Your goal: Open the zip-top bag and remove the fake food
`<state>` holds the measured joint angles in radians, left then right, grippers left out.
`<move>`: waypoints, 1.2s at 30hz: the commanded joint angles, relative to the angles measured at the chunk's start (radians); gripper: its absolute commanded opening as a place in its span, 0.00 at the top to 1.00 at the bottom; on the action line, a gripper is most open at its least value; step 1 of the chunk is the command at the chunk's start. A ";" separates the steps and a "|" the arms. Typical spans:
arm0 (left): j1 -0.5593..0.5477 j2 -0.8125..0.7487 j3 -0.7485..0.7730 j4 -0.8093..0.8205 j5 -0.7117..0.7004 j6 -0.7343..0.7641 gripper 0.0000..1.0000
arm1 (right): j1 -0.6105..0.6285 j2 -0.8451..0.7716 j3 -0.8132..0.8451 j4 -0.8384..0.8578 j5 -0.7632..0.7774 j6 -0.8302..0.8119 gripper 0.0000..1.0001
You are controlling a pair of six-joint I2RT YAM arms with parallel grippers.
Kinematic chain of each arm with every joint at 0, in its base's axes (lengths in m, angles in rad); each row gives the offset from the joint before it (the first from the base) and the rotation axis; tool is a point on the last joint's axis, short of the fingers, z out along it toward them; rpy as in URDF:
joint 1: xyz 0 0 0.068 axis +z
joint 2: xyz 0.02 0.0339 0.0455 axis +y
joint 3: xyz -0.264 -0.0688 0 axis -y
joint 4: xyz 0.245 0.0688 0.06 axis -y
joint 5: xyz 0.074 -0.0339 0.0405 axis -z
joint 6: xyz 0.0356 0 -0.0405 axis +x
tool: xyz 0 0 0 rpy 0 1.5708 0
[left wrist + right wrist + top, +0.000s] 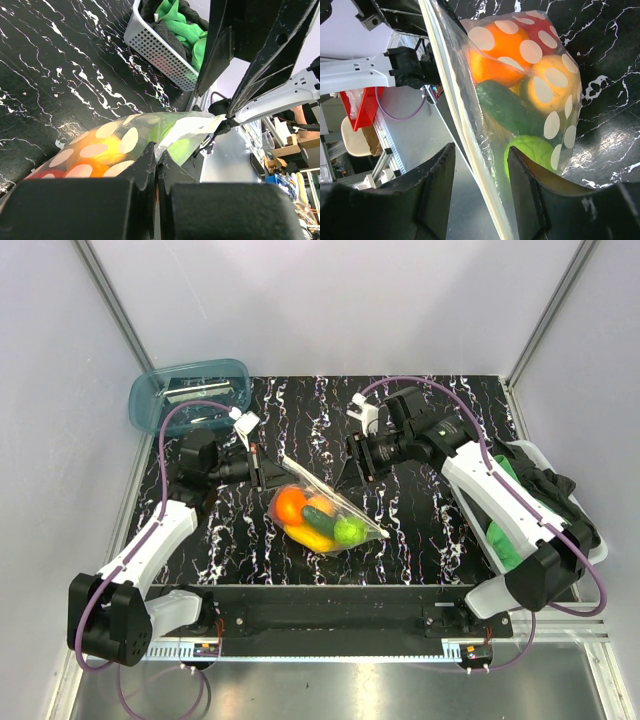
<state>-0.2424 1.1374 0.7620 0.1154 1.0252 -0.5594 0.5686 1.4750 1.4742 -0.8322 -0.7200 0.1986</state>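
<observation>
Clearly the left tool [157, 156] is clamped on the zip-top bag [532, 50]. In the left wrist view its two fingers are pressed together with a fold of the clear, dotted film pinched between them. Opposite it, the right tool [481, 150] stands with its jaws partly open. The bag's top rim runs through the gap, and neither finger visibly presses on it.

From above, the two tools face each other, and the rim forms a raised ridge from one to the other. Whether the zip is sealed I cannot tell.

Just below both tools the pouch bulges with the fake food [318, 520], all of it inside. An orange piece lies nearest the left tool and a lime green ball lies closest to the right tool's fingers. A dark green piece and a yellow one lie between them, and a red one shows through the dots in the right wrist view. The pouch's underside hangs above the black marbled tabletop [430, 530].

Beyond the left tool, off to its outer side, sits a blue tub [190, 390]. Behind the right tool, beside its arm, a white perforated basket [155, 47] holds a green cloth [175, 15].
</observation>
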 commanded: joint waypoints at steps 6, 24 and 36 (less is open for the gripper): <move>-0.008 -0.016 0.019 0.058 0.033 -0.007 1.00 | 0.040 0.019 -0.005 0.062 -0.044 0.004 0.53; -0.012 -0.002 0.045 0.058 0.023 -0.023 1.00 | 0.080 0.045 -0.092 0.096 -0.025 -0.021 0.72; -0.060 -0.085 0.250 -0.341 -0.309 0.107 0.48 | 0.079 -0.054 0.115 -0.168 0.482 0.084 1.00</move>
<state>-0.2676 1.1259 0.8948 -0.0944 0.8719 -0.5014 0.6476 1.4948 1.4586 -0.8837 -0.4458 0.2413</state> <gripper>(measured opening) 0.481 0.010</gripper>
